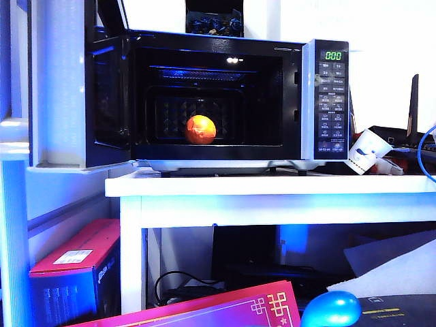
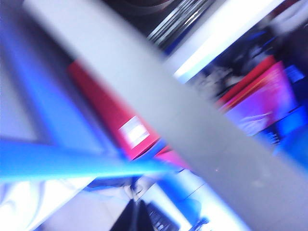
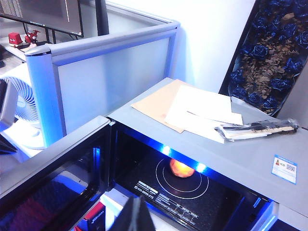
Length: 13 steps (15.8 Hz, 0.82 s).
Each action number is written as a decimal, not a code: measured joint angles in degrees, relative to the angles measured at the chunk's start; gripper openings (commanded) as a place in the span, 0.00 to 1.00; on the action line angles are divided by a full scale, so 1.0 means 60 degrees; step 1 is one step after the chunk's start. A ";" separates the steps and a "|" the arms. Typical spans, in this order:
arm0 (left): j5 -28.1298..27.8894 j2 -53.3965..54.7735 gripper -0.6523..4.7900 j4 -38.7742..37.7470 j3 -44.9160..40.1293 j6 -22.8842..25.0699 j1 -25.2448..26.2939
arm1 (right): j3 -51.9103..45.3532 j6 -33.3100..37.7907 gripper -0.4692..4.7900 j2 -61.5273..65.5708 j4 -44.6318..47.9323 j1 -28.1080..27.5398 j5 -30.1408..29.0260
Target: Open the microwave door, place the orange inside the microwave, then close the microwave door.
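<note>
The orange [image 1: 200,129] sits on the floor of the microwave [image 1: 225,99], roughly central in the cavity, so the placing step looks done. The door [image 1: 109,99] stands swung wide at the cavity's left side, leaving the closing as what remains. The right pincer [image 3: 136,217] is shut with nothing in it, high above and in front of the oven, looking down over its top onto the lit cavity and the orange (papers [image 3: 202,113] lie on the roof). The left pincer [image 2: 136,219] is likewise closed and empty, raised well above the table top, near a red box [image 2: 115,115]; its view is blurred.
</note>
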 measured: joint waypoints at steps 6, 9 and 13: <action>-0.0204 0.0324 0.11 -0.0004 0.0000 0.0007 0.0007 | -0.0004 -0.0004 0.09 -0.0004 0.0004 0.0004 -0.0007; 0.0790 0.0732 0.11 0.0077 0.0000 0.0011 0.0018 | -0.0004 0.0000 0.09 -0.0022 0.0004 0.0004 -0.0004; 0.1432 0.1104 0.11 0.0616 -0.0004 0.0007 0.0036 | -0.0004 0.0000 0.09 -0.0022 0.0004 0.0004 -0.0040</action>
